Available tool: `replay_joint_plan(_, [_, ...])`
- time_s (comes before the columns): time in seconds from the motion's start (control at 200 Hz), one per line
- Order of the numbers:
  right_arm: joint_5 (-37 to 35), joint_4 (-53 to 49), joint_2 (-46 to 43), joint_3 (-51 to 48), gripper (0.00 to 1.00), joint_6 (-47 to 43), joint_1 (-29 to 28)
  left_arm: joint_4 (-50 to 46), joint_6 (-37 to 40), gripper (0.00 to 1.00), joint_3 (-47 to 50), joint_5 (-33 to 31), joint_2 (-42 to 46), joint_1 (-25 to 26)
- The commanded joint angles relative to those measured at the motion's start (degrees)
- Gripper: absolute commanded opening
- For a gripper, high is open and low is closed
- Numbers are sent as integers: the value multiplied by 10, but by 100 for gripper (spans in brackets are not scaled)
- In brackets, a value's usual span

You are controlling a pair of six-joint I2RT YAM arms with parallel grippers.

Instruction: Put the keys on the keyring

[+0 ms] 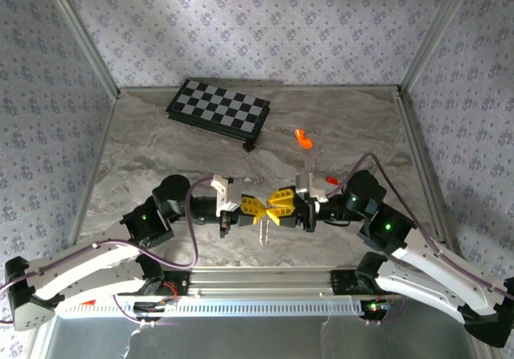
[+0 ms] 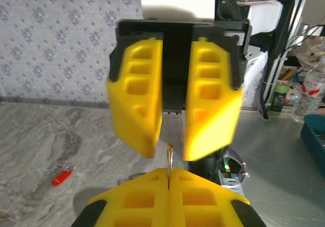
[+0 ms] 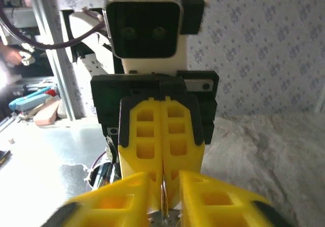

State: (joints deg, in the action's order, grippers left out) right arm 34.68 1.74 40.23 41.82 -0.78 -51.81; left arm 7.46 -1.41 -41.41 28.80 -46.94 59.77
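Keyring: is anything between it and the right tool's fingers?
Nothing visible. The keyring, pinched in the shut left tool, points edge-on at the gap of the open right tool, with no object between them.

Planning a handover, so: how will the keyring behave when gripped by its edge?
Probably stiff: the keyring stands as a straight thin metal edge in the shut left tool. Its chain likely flops and swings, hanging loose below.

The keyring (image 2: 169, 158) shows as a thin sliver; the rest is hidden between the left hand's (image 2: 168, 174) fingers, cropped at bottom centre.
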Motion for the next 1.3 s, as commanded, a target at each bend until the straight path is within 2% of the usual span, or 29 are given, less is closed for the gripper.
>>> replay_joint_plan(0.0, [-73,-74,-24,21,44,-20,-11,11,24,0,4,-34,21,3])
replay_joint_plan(0.055, [-94,-86,-33,18,54,-22,-13,-1,41,0,7,-53,24,3])
replay_joint_plan(0.155, [-101,-112,-34,22,56,-33,-15,-29,70,0,6,-67,28,3])
replay_joint_plan(0.425, [-130,-151,-27,36,44,-77,-35,-105,129,0,-18,-94,26,3])
replay_joint_plan(0.56, [-142,-161,-10,46,38,-93,-43,-104,125,0,-21,-85,20,3])
replay_joint_plan(0.945, [-178,-165,29,59,34,-131,-75,-112,116,0,-28,-69,3,4])
replay_joint_plan(1.294, [-215,-176,47,67,19,-147,-92,-104,107,0,-26,-59,-8,5])
